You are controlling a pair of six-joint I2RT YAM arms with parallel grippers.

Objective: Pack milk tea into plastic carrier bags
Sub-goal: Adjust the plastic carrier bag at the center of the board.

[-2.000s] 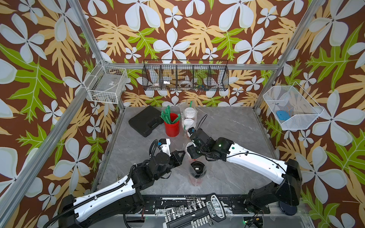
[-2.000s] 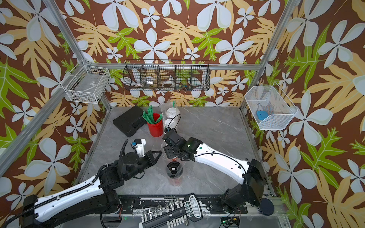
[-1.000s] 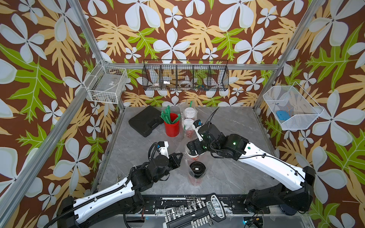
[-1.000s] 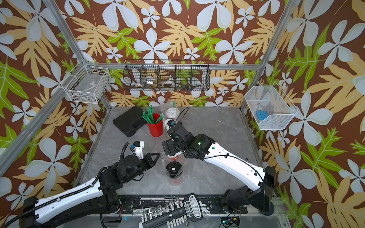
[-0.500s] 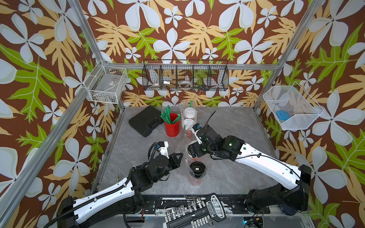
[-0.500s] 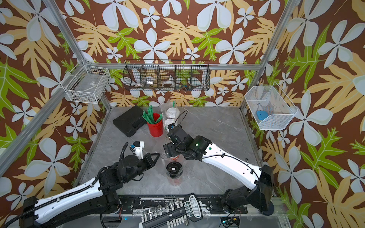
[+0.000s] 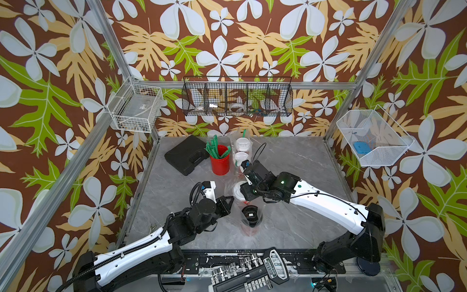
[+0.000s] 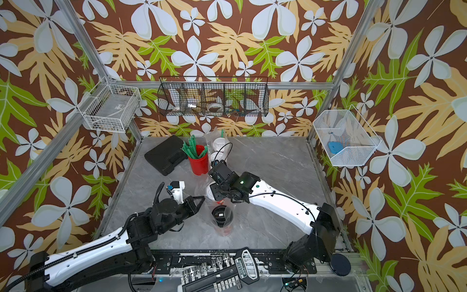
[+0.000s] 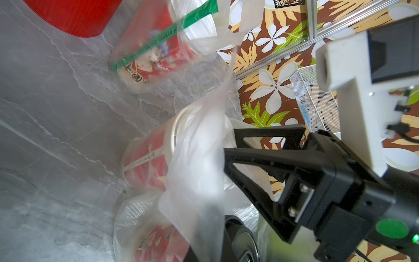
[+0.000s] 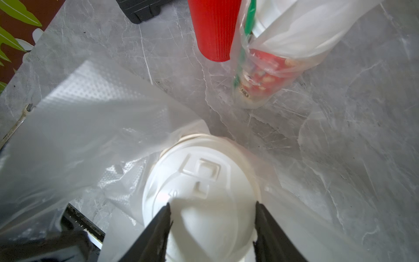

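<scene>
My right gripper (image 10: 213, 205) hangs directly over the white-lid cup (image 10: 199, 179), which stands upright on the table (image 7: 298, 161) just beside the black-lid cup (image 7: 250, 215); its jaws sit half-apart, one at each side of the lid; I cannot tell whether they press it. My left gripper (image 7: 228, 199) is closed on the bag (image 10: 90, 127) edge just beside that cup; film lies around the cup.

I saw a red-and-white printed cup (image 9: 145, 165) under a white lid (image 10: 199, 181). The straw cup (image 7: 220, 163) was plain red, its straws (image 7: 214, 149) green.
</scene>
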